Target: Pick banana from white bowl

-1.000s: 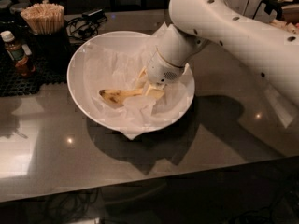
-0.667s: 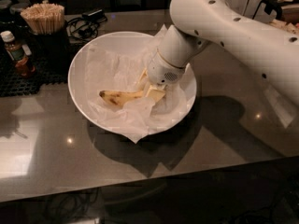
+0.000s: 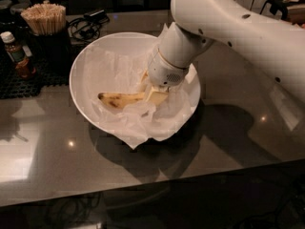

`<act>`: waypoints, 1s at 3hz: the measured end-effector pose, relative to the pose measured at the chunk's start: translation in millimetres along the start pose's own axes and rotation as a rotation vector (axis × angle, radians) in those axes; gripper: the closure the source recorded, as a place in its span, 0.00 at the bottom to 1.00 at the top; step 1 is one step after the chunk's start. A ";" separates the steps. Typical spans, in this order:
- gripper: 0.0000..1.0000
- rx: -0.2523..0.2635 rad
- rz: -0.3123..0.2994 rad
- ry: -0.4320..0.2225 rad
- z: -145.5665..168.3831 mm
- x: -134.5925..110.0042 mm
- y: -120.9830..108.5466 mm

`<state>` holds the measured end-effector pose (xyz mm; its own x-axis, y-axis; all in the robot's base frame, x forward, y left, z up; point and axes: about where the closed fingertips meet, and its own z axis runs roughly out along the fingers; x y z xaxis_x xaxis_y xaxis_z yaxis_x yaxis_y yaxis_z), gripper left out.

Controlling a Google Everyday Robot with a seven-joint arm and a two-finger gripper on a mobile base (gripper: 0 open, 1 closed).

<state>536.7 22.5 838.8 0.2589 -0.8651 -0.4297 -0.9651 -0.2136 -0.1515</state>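
The white bowl (image 3: 81, 61) stands on the dark table, lined with crinkled white paper. A speckled yellow banana (image 3: 119, 99) lies in it, its dark stem end pointing left. My gripper (image 3: 148, 90) reaches down into the bowl from the upper right. Its pale fingers (image 3: 156, 97) sit on either side of the banana's right end and are shut on it. That end is hidden behind the fingers and the white wrist. The banana still rests on the paper.
A black holder of wooden sticks (image 3: 45, 20) and a small brown bottle (image 3: 16, 54) stand on a black mat at the back left, with cables (image 3: 88, 27) behind the bowl. The paper lining (image 3: 136, 140) spills over the bowl's front rim. The table's front edge runs below.
The arm has barely moved. The banana has shifted slightly left, and the paper lining has slid a little further over the front rim.
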 end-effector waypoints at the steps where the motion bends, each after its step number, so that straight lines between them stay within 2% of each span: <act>1: 1.00 0.000 0.000 0.000 0.0 0.0 0.0; 2: 0.82 0.000 0.000 0.000 0.0 -0.1 0.0; 3: 0.58 0.000 0.000 0.000 0.0 -0.1 0.0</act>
<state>536.7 22.5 838.8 0.2591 -0.8650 -0.4296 -0.9651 -0.2138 -0.1515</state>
